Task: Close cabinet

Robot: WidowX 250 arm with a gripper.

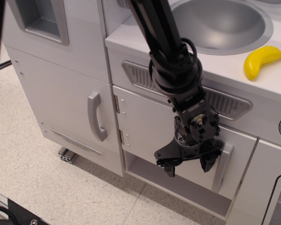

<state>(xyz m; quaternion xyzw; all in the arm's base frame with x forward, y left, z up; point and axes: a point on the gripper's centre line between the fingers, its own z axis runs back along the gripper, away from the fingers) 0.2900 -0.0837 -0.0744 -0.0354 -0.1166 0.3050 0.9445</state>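
The cabinet (145, 124) is the white compartment under the sink counter. Its flat white door lies nearly flush with the front, with two small metal hinges (118, 104) on its left edge and a grey vertical bar handle (222, 168) on its right. No inner shelf shows. My gripper (189, 167) hangs in front of the door's lower right part, just left of the handle. Its two fingers are spread apart and hold nothing. Whether they touch the door is unclear.
A taller white door with a curved grey handle (96, 116) stands to the left. A door with a black-outlined window (271, 197) is at the right. A grey sink (220, 23) and a yellow banana (262, 60) sit on the counter. A black cable (0, 65) crosses the left floor.
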